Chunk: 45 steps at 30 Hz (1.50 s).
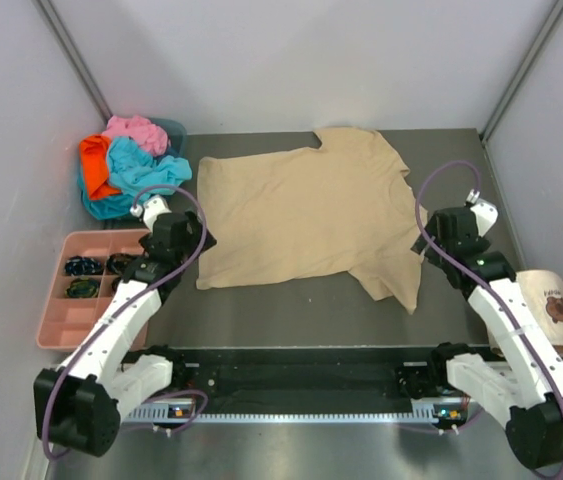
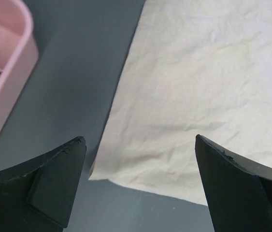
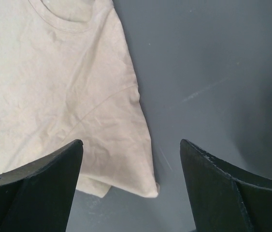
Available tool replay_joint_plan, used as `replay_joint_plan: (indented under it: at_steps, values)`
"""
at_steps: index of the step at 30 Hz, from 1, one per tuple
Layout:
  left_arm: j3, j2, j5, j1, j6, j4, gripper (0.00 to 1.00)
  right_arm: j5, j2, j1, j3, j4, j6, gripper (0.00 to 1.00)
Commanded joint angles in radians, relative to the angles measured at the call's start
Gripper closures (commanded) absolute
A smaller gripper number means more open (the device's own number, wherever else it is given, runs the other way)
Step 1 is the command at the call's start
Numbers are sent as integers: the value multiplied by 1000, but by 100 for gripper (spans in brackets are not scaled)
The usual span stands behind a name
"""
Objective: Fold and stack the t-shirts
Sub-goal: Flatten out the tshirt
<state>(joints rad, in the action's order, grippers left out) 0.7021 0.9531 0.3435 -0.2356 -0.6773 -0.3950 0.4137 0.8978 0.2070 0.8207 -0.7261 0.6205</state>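
Note:
A large beige t-shirt (image 1: 306,215) lies spread flat in the middle of the table, its neck toward the right. A turquoise (image 1: 141,170), an orange (image 1: 94,162) and a pink t-shirt (image 1: 133,130) are heaped at the back left. My left gripper (image 1: 201,240) hovers open over the beige shirt's near-left corner (image 2: 126,166), and nothing sits between its fingers (image 2: 58,169). My right gripper (image 1: 426,243) hangs open above the shirt's sleeve (image 3: 126,159) at the right edge, also holding nothing.
A pink compartment tray (image 1: 53,300) with small dark items sits left of the left arm, and its rim (image 2: 17,58) shows in the left wrist view. A cream fabric basket (image 1: 551,305) rests at the right edge. Grey walls enclose the table.

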Motion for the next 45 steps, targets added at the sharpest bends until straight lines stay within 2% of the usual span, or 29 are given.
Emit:
replay_joint_plan:
  at_steps: [1,7,14,18,20,25,31,33,45]
  values:
    - [-18,73,-43,-5,45,188,1,10,29,6,-23,143,-5,19]
    - [10,159,-32,-10,58,248,1,42,200,6,35,335,-18,19]
    - [16,170,-23,-11,79,258,1,60,510,-14,288,534,-128,18]
    - [19,168,-34,-11,87,257,1,-25,714,-66,475,611,-237,14]
    - [17,164,-28,-11,90,251,1,-133,847,-116,604,614,-294,14]
    - [-1,138,-8,-11,90,248,1,-451,1164,-202,922,530,-448,13]
    - [-26,128,-18,-13,65,242,1,-585,1457,-267,1329,260,-516,14]
    - [-39,127,-15,-13,58,248,1,-610,1512,-270,1376,213,-533,14]
    - [-55,134,5,-13,51,251,1,-710,1552,-270,1330,206,-556,15]
